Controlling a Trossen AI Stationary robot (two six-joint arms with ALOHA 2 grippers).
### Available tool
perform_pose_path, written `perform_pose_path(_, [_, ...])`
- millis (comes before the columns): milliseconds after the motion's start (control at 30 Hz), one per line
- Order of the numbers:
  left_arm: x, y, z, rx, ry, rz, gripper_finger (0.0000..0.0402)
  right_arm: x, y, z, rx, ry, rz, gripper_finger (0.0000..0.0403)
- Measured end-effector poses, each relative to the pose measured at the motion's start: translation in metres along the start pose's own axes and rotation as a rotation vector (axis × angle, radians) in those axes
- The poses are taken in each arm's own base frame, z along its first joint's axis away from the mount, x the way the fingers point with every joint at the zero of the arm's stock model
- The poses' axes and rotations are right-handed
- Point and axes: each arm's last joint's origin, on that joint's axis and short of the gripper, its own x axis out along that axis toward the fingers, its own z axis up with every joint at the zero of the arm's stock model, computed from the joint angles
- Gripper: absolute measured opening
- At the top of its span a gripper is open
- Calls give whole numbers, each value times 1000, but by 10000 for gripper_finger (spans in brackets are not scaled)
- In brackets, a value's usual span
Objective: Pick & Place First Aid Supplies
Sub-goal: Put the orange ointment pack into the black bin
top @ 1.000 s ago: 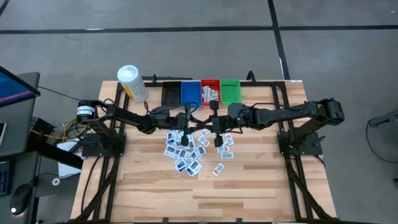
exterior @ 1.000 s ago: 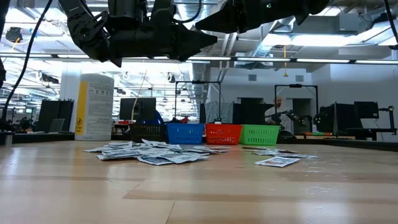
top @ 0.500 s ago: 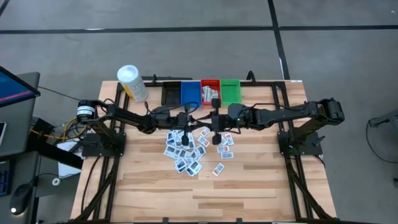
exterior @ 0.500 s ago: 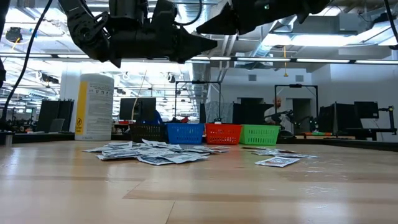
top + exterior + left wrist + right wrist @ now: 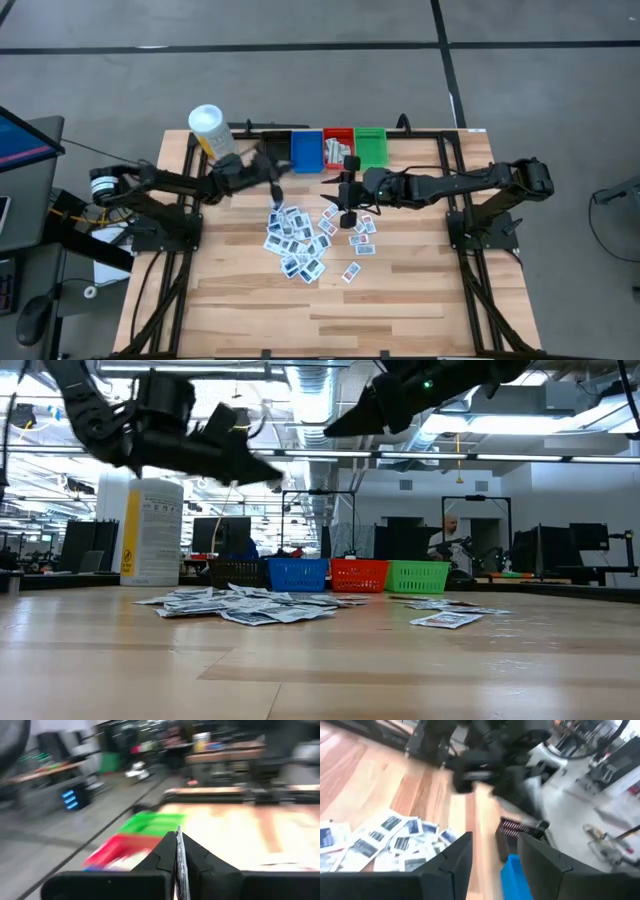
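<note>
I had the left gripper (image 5: 179,851) pinched on what looked like a thin white packet (image 5: 179,870), right gripper (image 5: 492,852) parted and empty, most small flat packets (image 5: 300,243) unsorted, few in the red plastic bin (image 5: 334,137).

Your workshop behind the pale wooden table (image 5: 330,670)

Long ceiling strip lights (image 5: 520,457) are glowing above you, dark desks with monitors (image 5: 585,540) are lining the back, and grey concrete floor (image 5: 300,70) is surrounding the bench.

Left claw (image 5: 272,176) is motion-blurred; packet (image 5: 180,870) print unreadable.
</note>
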Motion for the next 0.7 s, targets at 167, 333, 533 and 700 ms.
perform_pose_path(167, [-16,36,-22,-92,80,170,7,0,0,-7,51,64,17,151])
perform_pose_path(333, [-16,55,-38,-101,134,177,12,1,-1,-11,65,96,23,141])
perform_pose_path(533, [-10,60,-55,-124,197,142,19,0,0,-12,62,105,28,128])
perform_pose_path(700, [1,62,-64,-130,231,146,20,0,0,-12,62,105,28,123])
